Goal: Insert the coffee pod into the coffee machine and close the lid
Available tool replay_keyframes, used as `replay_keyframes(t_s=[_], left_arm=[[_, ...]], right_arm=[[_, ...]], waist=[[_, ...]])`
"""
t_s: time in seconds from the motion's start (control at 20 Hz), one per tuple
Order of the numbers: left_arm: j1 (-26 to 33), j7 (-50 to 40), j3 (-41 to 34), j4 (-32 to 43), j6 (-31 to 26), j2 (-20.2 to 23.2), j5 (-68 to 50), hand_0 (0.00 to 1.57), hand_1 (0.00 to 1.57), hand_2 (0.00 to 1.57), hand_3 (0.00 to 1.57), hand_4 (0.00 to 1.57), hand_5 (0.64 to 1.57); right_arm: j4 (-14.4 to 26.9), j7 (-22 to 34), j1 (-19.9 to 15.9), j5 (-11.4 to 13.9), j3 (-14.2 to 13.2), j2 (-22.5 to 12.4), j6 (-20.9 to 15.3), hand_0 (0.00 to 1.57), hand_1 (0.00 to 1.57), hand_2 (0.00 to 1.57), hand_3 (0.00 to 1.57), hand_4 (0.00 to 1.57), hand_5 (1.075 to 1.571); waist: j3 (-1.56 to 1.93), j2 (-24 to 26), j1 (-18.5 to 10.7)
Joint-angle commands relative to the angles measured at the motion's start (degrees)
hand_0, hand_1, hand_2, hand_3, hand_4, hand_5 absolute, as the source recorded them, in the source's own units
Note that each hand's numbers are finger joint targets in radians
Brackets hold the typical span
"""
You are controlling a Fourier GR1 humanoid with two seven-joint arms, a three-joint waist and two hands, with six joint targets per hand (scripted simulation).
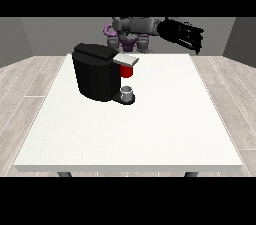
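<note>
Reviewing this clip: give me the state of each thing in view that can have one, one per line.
coffee machine: upright on the white table, toward the view's left
lid: down, about level over the red part
red part: under the lid
cup: upright on the machine's base
hand at the view's right: raised above the table's far edge, holding nothing, fingers pointing to the view's right and slightly down
other hand: not visible

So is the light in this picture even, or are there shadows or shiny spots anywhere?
Front view: the light is soft and even, and the white table shows no glare. The black coffee machine casts almost no shadow, only a faint dark patch round its base by the small grey cup. The hand at the view's right is black against the grey wall, so its details are hard to read.
</note>
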State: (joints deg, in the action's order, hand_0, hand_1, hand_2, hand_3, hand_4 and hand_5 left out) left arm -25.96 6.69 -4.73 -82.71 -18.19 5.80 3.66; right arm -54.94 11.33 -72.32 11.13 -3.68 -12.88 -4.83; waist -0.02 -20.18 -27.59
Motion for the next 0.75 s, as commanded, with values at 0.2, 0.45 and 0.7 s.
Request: replay_keyframes(t_s=[0.2, 0.45, 0.7], left_arm=[[0.05, -3.7, -0.69, -2.58, -1.13, 0.74, -2.31, 0.0, 0.0, 0.0, 0.0, 0.34, 1.571], [6.36, -1.53, 0.09, -1.39, -0.5, -0.24, -1.2, 0.0, 0.0, 0.0, 0.0, 0.25, 1.571], [10.58, 0.77, -2.53, 1.39, -0.2, 1.06, -1.73, 0.0, 0.0, 0.0, 0.0, 0.27, 1.571]], right_arm=[[4.22, -8.59, 1.85, -1.55, -0.58, 2.11, 2.28, 0.0, 0.0, 0.0, 0.0, 0.0, 1.571], [2.73, -12.23, 5.58, -1.93, 1.73, 7.73, 2.04, 0.0, 0.0, 0.0, 0.0, 0.17, 1.571], [0.6, -16.44, 12.4, -4.12, 4.75, 12.33, 3.48, 0.0, 0.0, 0.0, 0.0, 0.26, 1.571]], waist=[[0.03, 1.69, 2.2], [0.01, 6.95, 5.22], [0.01, 10.48, 10.32]])
